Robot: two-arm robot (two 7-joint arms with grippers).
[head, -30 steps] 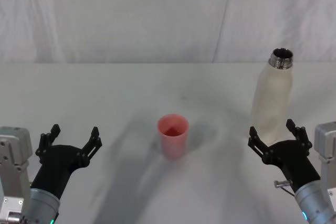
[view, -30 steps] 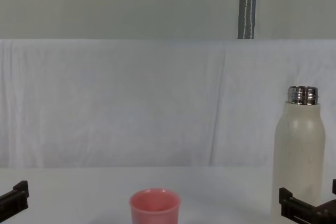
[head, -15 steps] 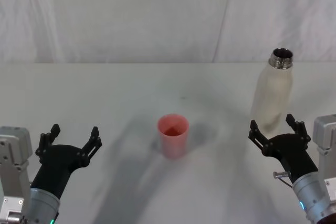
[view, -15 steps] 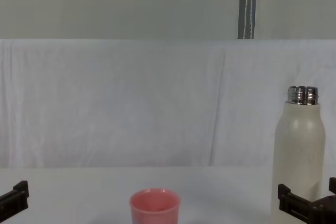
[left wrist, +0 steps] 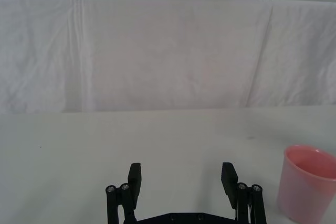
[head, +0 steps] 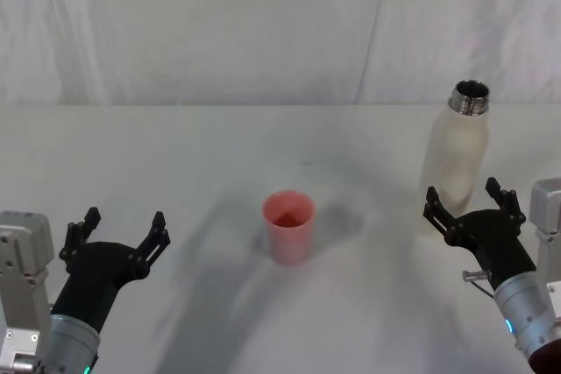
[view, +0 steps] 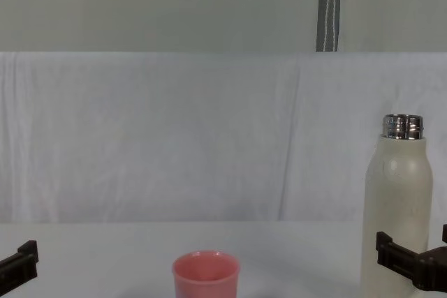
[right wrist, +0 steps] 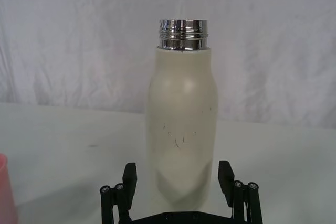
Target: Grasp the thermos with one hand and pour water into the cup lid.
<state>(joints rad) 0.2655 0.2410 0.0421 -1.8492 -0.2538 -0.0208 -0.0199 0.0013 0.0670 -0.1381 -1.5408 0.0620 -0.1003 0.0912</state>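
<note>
Moved: right tool (head: 463, 201) crept forward, spread wide, still short of the thermos (head: 455, 164).
Left tool (head: 121, 228): parked, spread.
Handling: rigid, probably heavy, smooth; grip mid-body.

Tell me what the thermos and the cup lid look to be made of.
The thermos: a matte cream body, probably coated metal, with small dark scuff marks; its bare threaded neck is shiny silver metal that mirrors the light. The cup lid: likely plastic, judging by its plain, even salmon-pink colour, thin wall and dull sheen.

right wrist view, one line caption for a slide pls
Open right gripper lined up on the upright, uncapped thermos, fingers still short of it.
</note>
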